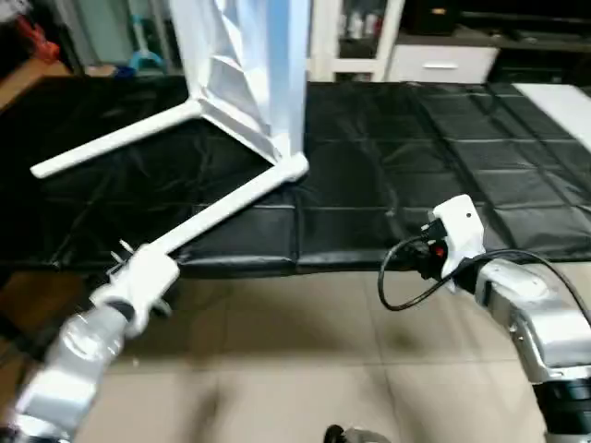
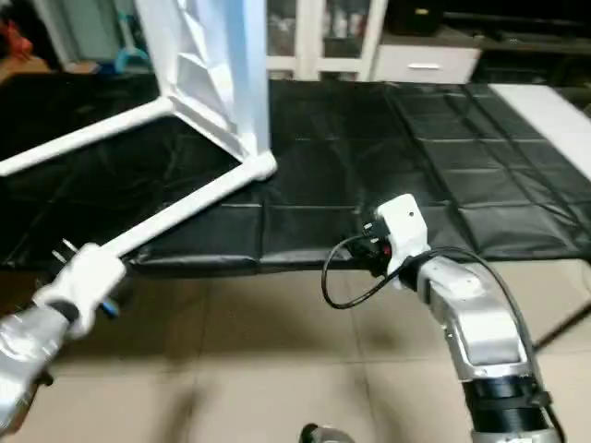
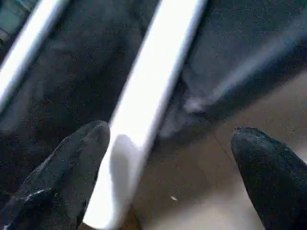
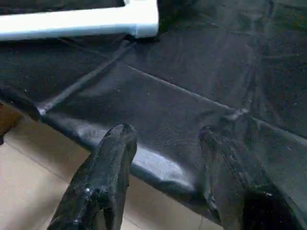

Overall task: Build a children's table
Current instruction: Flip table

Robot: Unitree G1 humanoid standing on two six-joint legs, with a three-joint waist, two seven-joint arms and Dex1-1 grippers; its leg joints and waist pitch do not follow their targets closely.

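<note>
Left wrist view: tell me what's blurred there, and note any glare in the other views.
Left wrist view: the leg between the wide-open left pincer is smeared and soft, as is the mat behind it. Left eye view: the tabletop is washed out. Right wrist view: light glints off the mat's front fold, and the fingers look sharp.

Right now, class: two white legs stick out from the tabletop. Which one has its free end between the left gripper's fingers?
The nearer leg, reaching past the black mat's front edge. Its tip sits between the open left gripper. The farther leg ends over the mat, away from it.
</note>
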